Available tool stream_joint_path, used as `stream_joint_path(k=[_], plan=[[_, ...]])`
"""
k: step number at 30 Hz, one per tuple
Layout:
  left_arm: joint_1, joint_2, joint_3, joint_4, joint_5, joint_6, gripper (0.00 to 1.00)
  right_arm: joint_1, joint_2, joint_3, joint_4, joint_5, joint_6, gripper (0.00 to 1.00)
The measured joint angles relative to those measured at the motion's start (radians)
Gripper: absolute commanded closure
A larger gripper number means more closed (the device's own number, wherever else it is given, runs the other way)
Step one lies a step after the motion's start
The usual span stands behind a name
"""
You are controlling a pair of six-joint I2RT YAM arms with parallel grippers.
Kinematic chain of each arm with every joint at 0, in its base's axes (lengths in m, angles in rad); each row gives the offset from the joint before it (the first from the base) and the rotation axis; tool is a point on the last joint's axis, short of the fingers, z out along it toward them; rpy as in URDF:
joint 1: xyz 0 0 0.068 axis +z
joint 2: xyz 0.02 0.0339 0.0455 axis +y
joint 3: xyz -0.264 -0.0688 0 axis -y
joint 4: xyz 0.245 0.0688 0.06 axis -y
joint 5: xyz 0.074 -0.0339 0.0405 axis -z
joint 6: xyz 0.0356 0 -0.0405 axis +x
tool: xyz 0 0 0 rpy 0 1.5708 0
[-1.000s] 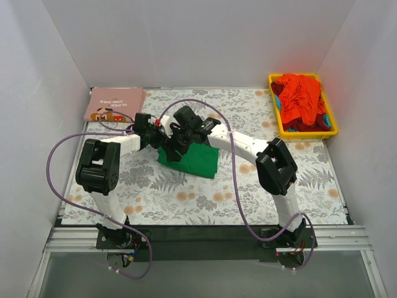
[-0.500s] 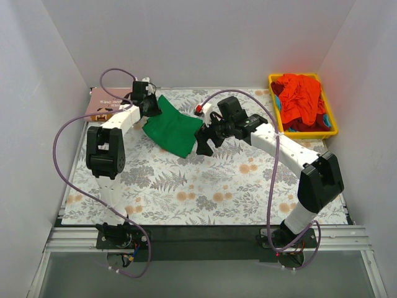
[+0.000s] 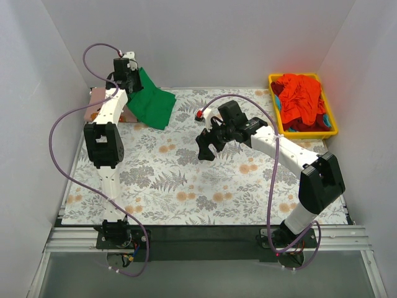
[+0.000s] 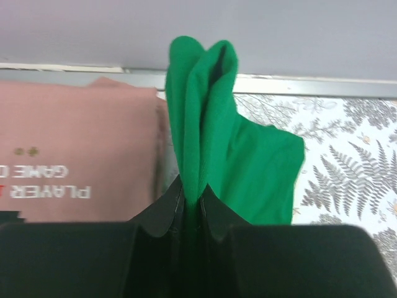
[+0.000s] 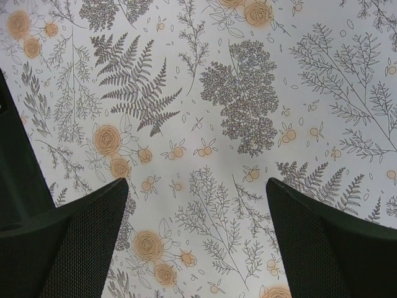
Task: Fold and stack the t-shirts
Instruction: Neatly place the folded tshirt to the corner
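Green t-shirt (image 4: 211,136): plain, bunched, hanging from the left pincer (image 4: 192,195) over the far-left corner, beside the pink t-shirt (image 4: 74,143).
Worktop (image 3: 186,205): floral covering (image 3: 248,186), white walls (image 3: 205,43); red-orange shirts (image 3: 301,99) in yellow bin (image 3: 310,133), far right.
Left pincer: raised, clamped on that shirt.
Right pincer (image 5: 197,192): mid-worktop, fingers spread wide, empty.

Desk (image 3: 205,186) is covered w/ floral cloth (image 5: 205,93); pink t-shirt (image 4: 74,136) is laid flat at far-left corner, yellow bin (image 3: 310,133) at far-right corner.
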Motion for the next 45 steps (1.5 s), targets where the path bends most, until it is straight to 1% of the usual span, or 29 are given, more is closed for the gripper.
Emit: stream_joint_path(k=[6,15,22,29,41,45], plan=[[0.032,0.003,0.024,-0.008,0.011,0.042,1.00,0.000,0.003,0.000,0.000,-0.010,0.000,0.02],[0.026,-0.001,0.024,-0.013,0.036,0.096,1.00,0.000,0.021,0.000,0.000,-0.024,0.003,0.02],[0.031,-0.040,0.024,-0.013,0.042,0.146,1.00,0.000,0.024,0.000,0.000,-0.024,0.003,0.02],[0.054,-0.073,0.024,-0.009,0.042,0.161,1.00,0.000,0.044,0.007,0.000,-0.027,0.007,0.02],[0.063,-0.074,0.028,-0.004,0.037,0.195,1.00,0.000,0.048,0.007,0.000,-0.027,0.008,0.02],[0.064,-0.074,0.043,-0.004,0.055,0.199,1.00,0.000,0.049,0.008,0.000,-0.027,0.009,0.02]])
